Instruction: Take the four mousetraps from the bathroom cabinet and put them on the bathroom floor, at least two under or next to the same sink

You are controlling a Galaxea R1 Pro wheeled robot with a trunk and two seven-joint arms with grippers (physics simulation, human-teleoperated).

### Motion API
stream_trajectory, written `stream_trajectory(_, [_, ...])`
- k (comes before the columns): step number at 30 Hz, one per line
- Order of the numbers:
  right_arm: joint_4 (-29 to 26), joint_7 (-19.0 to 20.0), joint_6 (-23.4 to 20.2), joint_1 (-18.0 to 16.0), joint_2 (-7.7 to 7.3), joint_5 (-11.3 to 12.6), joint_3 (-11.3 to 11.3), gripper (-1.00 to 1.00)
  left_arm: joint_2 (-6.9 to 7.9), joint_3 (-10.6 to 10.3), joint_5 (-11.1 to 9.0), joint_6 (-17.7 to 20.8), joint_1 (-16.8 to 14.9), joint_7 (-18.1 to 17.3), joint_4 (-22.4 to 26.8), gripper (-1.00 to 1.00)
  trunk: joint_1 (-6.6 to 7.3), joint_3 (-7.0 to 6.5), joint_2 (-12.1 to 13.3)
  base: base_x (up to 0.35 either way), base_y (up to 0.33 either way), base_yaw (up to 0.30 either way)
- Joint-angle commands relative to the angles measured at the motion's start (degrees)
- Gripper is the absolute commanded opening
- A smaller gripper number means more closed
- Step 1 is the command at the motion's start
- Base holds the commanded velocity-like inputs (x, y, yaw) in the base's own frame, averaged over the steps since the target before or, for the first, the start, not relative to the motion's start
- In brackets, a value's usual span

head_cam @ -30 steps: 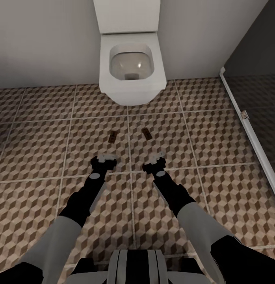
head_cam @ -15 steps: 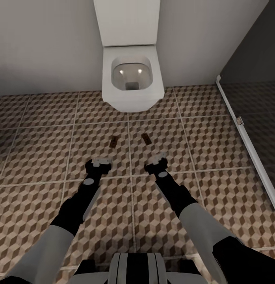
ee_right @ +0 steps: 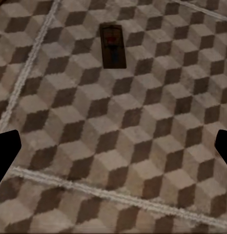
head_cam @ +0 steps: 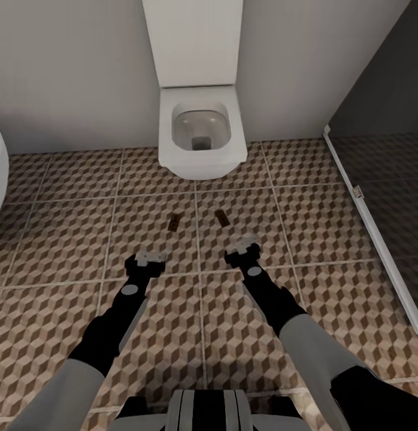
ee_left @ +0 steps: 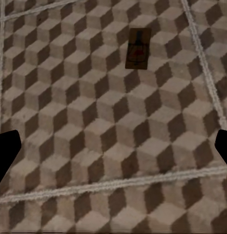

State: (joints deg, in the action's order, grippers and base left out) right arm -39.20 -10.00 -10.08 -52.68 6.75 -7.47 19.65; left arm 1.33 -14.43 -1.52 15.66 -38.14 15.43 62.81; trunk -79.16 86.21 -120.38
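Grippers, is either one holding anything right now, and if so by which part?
Nothing is held. The left tool and right tool are open above the floor, and the two mousetraps lie flat on the tiles ahead of them, untouched.

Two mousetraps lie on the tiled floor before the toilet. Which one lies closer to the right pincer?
The mousetrap just right of the grout line, ahead of the right pincer. The other mousetrap lies left of that line, ahead of the left pincer.
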Motion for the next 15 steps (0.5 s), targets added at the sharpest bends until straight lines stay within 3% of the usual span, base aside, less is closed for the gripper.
stream_trajectory(1, [-0.08,-0.28,-0.38,0.24,-0.12,-0.6,0.17,1.0,0.1,-0.25,-0.16,0.29,0.28,0.45,0.14,1.0,0.23,-0.25,0.4,0.0,0.0,0.0])
stream_trajectory(15, [0.01,-0.28,3.57,4.42,-2.13,-0.62,0.17,1.0,0.16,-0.25,-0.22,-0.07,3.05,0.36,-0.14,1.0,3.3,-4.07,6.02,0.0,0.0,0.0])
